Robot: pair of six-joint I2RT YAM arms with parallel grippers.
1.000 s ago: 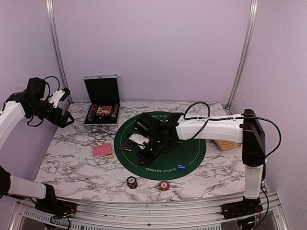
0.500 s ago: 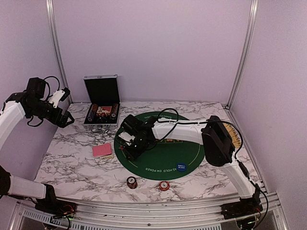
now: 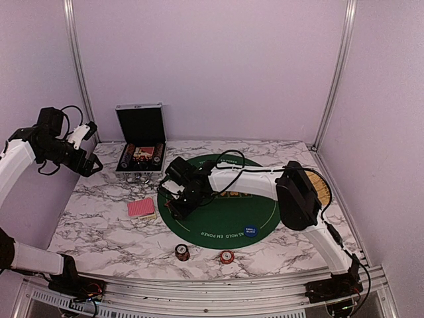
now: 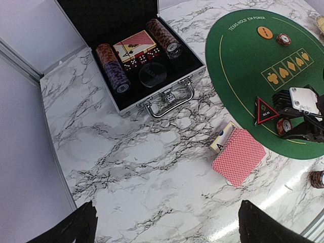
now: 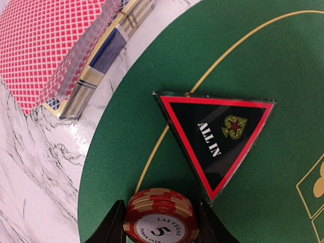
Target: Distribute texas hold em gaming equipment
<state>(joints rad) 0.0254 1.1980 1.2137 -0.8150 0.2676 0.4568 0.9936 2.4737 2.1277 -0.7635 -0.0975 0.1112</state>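
My right gripper [image 5: 160, 229] is shut on a small stack of red-orange "5" poker chips [image 5: 161, 210], low on the green poker mat [image 3: 228, 215] near its left edge. A black and red triangular "ALL IN" marker [image 5: 215, 134] lies just beyond the chips. The pink-red-backed card deck [image 3: 141, 208] lies on the marble left of the mat, also seen in the right wrist view [image 5: 48, 48] and the left wrist view [image 4: 239, 155]. My left gripper [image 3: 91, 150] is open and empty, held high at the far left, over bare marble [image 4: 167, 228].
The open black case [image 3: 140, 142] holds chip rows and cards at the back left. A dark chip stack [image 3: 181, 252] and a red one [image 3: 227, 257] stand near the front edge. A blue marker [image 3: 250, 231], orange marker [image 4: 265, 32] and chip [image 4: 283, 39] lie on the mat. A straw basket [image 3: 322, 189] is right.
My right gripper has moved left across the mat to its left edge, beside the triangular marker. The left arm has not moved.
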